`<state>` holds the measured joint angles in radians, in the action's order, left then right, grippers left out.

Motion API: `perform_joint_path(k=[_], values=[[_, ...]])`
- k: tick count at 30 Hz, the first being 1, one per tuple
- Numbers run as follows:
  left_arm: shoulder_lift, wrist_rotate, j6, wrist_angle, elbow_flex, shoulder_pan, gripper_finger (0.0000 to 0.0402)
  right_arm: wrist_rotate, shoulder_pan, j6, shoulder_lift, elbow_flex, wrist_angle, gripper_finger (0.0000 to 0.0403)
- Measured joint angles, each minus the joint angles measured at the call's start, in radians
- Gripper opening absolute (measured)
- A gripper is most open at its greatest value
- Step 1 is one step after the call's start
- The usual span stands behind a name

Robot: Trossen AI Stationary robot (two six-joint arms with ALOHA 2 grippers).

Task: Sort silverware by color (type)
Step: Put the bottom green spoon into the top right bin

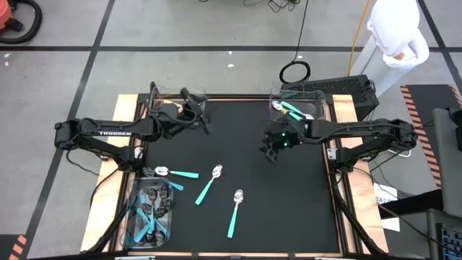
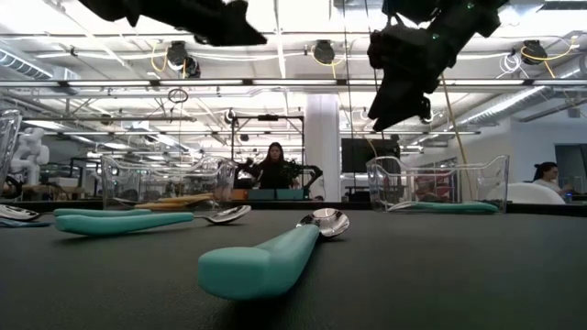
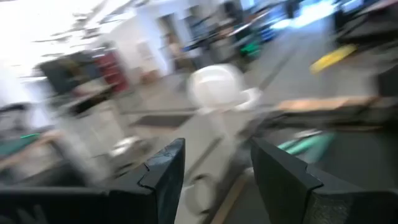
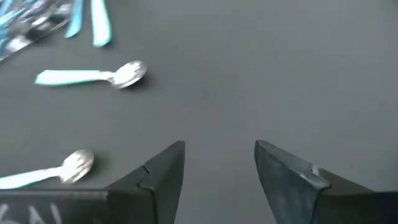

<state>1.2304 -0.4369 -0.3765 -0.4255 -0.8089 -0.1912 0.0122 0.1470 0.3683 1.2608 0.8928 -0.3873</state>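
Looked light and stiff, the silverware: slim teal plastic handles, small shiny silver heads, likely slick on the metal and easier to pinch across the handle near its middle, low to the mat. Lay flat, so little height to get fingers under. Three loose teal spoons rested below and ahead of the right gripper on the open mat, the nearest one off to the side of its fingers, another closer in. Blue pieces sat heaped in the clear bin at the near-left corner, a few teal ones in the far bin just behind the right gripper.

Right gripper: hovered above the mat, fingers apart, nothing between them. Left gripper: raised over the far-left bin, fingers apart and empty too.

Tabletop: covered in a flat black mat, matte, probably some grip, wooden edging at the sides. Beyond it, an open workshop with ceiling lights, other tables, a seated person far behind and another person sitting by the far-right corner.
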Motion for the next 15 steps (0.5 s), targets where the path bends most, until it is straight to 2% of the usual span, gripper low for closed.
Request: perform_joint_path(k=[3,6,9,15], values=[[0.000,0.151,0.069,-0.020,0.000,0.014,0.0187,0.086,-0.029,0.058,0.042,0.000,0.031,0.0190],[0.000,0.267,0.113,-0.043,0.000,0.027,0.0187,0.120,-0.061,0.135,0.094,0.000,0.093,0.0188],[0.000,0.321,0.159,-0.057,0.000,0.047,0.0187,0.120,-0.097,0.211,0.149,0.000,0.149,0.0181],[0.016,0.363,0.301,-0.068,0.000,0.108,0.0187,0.097,-0.190,0.297,0.234,0.000,0.203,0.0160]])
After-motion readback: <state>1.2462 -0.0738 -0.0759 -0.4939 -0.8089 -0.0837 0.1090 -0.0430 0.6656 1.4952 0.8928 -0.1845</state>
